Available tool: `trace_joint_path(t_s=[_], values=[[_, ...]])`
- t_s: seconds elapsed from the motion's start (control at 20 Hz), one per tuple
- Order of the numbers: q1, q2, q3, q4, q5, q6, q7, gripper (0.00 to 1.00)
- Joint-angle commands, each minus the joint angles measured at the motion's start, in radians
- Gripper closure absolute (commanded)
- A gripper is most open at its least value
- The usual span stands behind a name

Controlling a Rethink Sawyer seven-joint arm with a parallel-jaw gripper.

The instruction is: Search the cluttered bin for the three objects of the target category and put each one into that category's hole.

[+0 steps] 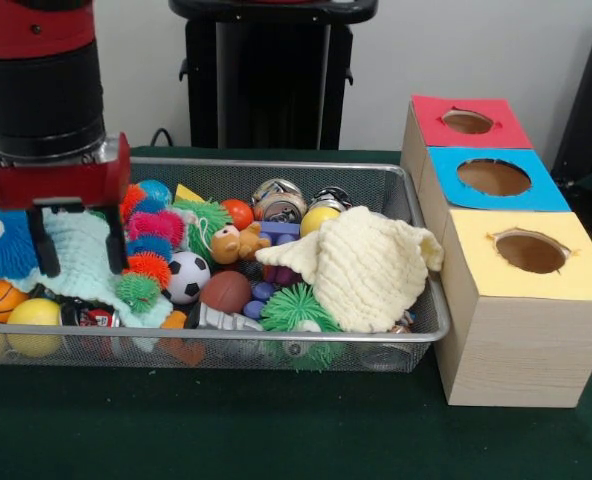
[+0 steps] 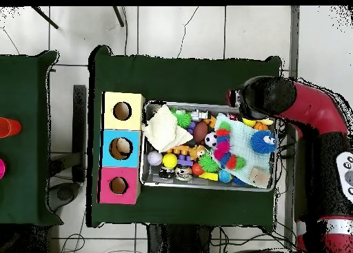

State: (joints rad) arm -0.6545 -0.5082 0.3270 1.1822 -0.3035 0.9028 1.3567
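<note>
The gripper (image 1: 78, 255) hangs with its fingers spread and empty over a pale green cloth (image 1: 88, 262) at one end of the wire bin (image 1: 396, 190). Among the bin's clutter lie spiky balls, a soccer ball (image 1: 187, 276) and a cream cloth (image 1: 368, 265). Three holed boxes, red (image 1: 471, 123), blue (image 1: 496, 179) and yellow (image 1: 529, 255), stand beside the bin.
</note>
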Motion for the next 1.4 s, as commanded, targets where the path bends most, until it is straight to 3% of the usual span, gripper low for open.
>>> trace_joint_path(t_s=[0.05, 0.55, 0.95, 1.15, 1.4], values=[[-0.062, -0.068, 0.072, 0.236, -0.063, -0.03, -0.237, 0.0], [-0.082, -0.105, 0.096, 0.292, -0.097, -0.015, -0.223, 0.0], [-0.13, -0.162, 0.116, 0.434, -0.109, -0.091, -0.17, 0.0], [-0.15, -0.194, 0.121, 0.479, -0.102, -0.07, -0.167, 0.0], [-0.17, -0.172, 0.127, 0.494, -0.122, -0.096, -0.155, 0.0]])
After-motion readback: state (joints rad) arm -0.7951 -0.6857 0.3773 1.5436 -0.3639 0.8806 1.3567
